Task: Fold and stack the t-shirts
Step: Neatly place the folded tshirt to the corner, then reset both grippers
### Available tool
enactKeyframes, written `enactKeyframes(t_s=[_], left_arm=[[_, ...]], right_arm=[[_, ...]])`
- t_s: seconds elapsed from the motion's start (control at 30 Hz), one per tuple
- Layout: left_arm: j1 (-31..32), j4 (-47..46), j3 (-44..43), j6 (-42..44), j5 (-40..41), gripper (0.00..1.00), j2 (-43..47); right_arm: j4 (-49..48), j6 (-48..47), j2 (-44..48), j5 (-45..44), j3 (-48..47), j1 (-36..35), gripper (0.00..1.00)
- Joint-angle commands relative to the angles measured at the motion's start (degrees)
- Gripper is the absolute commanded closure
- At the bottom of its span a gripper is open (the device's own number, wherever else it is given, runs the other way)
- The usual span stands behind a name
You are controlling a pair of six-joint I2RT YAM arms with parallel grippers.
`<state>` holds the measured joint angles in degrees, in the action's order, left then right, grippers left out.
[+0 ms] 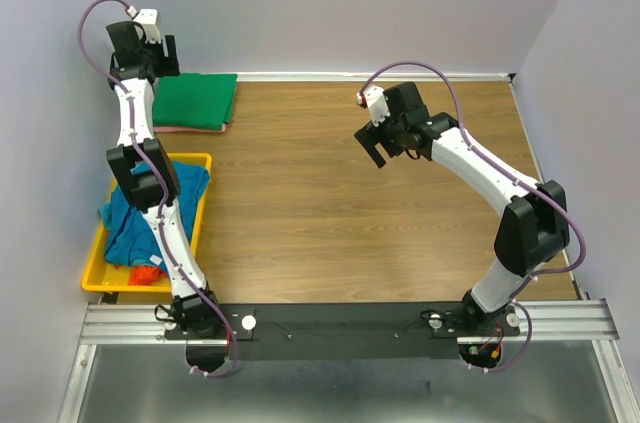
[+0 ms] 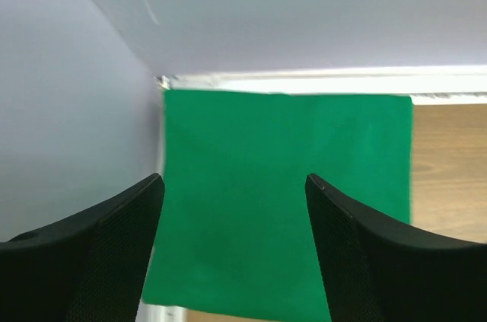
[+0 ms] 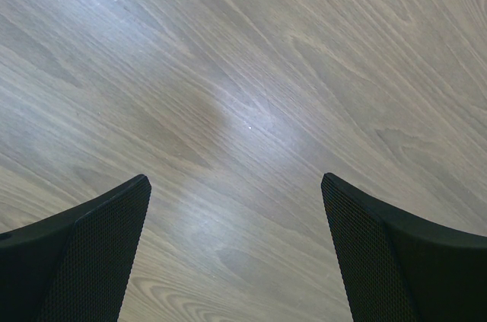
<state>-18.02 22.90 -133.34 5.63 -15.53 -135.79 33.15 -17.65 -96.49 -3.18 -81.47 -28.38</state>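
Looking over the table (image 1: 350, 193), I see the yellow bin (image 1: 110, 288) at near left holding the crumpled teal-blue t-shirt (image 1: 125, 223); the green t-shirt (image 2: 281, 185) lies folded on the pink t-shirt (image 1: 200, 129) in the far-left corner. I'd lift the left gripper (image 2: 233, 179), spread wide and empty above it, straight up, sparing the stack. The right gripper (image 3: 236, 181) hangs open, empty.

It looked like a robotics lab's test cell: a wood-grain table (image 1: 330, 213) boxed in by bare pale walls (image 1: 330, 3), with a left arm (image 1: 135, 118) and right arm (image 1: 475, 163) bolted to an aluminium rail (image 1: 120, 321), trailing purple cables (image 1: 410, 65).
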Motion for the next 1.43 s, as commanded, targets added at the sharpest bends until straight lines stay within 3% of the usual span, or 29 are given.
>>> enactKeyframes(t_s=[0.0, 0.23, 0.4, 0.53, 0.67, 0.8, 0.9, 1.13, 1.4], left_arm=[[-0.9, 0.0, -3.6, 6.6, 3.6, 0.13, 3.8], [-0.5, 5.0, 0.2, 10.6, -0.4, 0.05, 10.0], [1.8, 6.7, 9.8, 12.3, -0.9, 0.04, 18.0], [6.8, 9.5, 17.7, 15.3, 0.0, 0.04, 23.9], [16.8, 9.6, 28.7, 16.3, 3.7, 0.04, 31.2], [24.1, 5.9, 42.9, 15.1, 2.4, 0.04, 37.6], [27.1, 5.0, 48.7, 12.7, 0.1, 0.04, 40.5], [27.9, 0.0, 62.4, 9.7, -4.2, 0.04, 47.5], [28.3, -5.5, 70.0, 5.2, -3.1, 0.04, 54.5]], right_arm=[[1.0, -0.6, 1.0, -1.0, -0.7, 0.3, 0.0], [1.0, 0.8, 2.6, 1.0, 1.4, 1.8, 0.0], [1.5, 2.6, 3.0, 2.8, 1.9, 5.3, 0.0], [1.6, 4.2, 3.6, 6.5, 3.1, 9.5, 0.0], [1.6, 6.7, 4.9, 10.0, 5.4, 16.1, 0.0], [1.6, 8.0, 7.6, 13.8, 8.5, 21.8, 0.0], [1.6, 9.5, 9.1, 16.1, 11.8, 25.4, 0.0], [1.2, 11.1, 17.1, 21.2, 23.0, 27.4, 0.0], [1.3, 12.6, 22.9, 23.3, 27.9, 29.7, 0.0]])
